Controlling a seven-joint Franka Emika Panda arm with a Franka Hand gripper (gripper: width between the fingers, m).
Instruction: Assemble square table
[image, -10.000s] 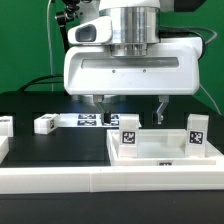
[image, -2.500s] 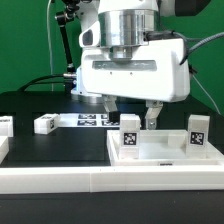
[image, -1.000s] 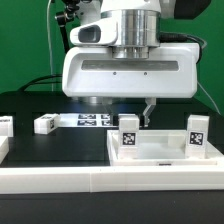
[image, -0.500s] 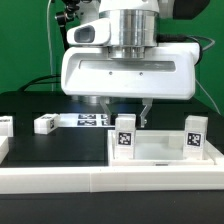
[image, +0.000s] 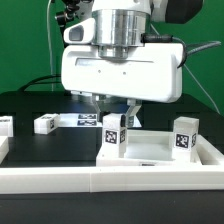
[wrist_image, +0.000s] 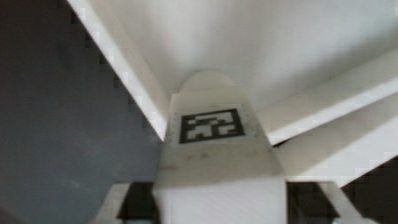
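The arm (image: 120, 62) fills the upper middle of the exterior view, its broad white housing hung over the black table (image: 50, 148). A long white rail (image: 60, 182) is seen along the table's near edge. The tabletop (image: 150, 153) lies flat on the table behind the rail, toward the exterior view's right, rimmed face up. In the wrist view it (wrist_image: 311, 60) is seen as pale ridged surfaces behind the grasped part, with the dark table beside it.

The gripper (image: 114, 110) is lowered over the tabletop's corner toward the exterior view's left, and it is closed on the held leg (image: 103, 140) at a middling width. In the wrist view the gripper (wrist_image: 217, 197) is seen with this leg (wrist_image: 217, 90) filling the gap between the fingers (wrist_image: 132, 200). The held leg stands upright on the slab, tag (image: 114, 136) facing the camera; how deep it is seated cannot be told.

A second leg (image: 184, 139) stands upright on the slab's corner toward the exterior view's right, well apart from the gripper. A loose leg (image: 45, 123) lies on the table toward the exterior view's left, and another white piece (image: 4, 126) is cut off by the picture's edge. The marker board (image: 88, 120) lies flat behind, between the loose leg and the gripper
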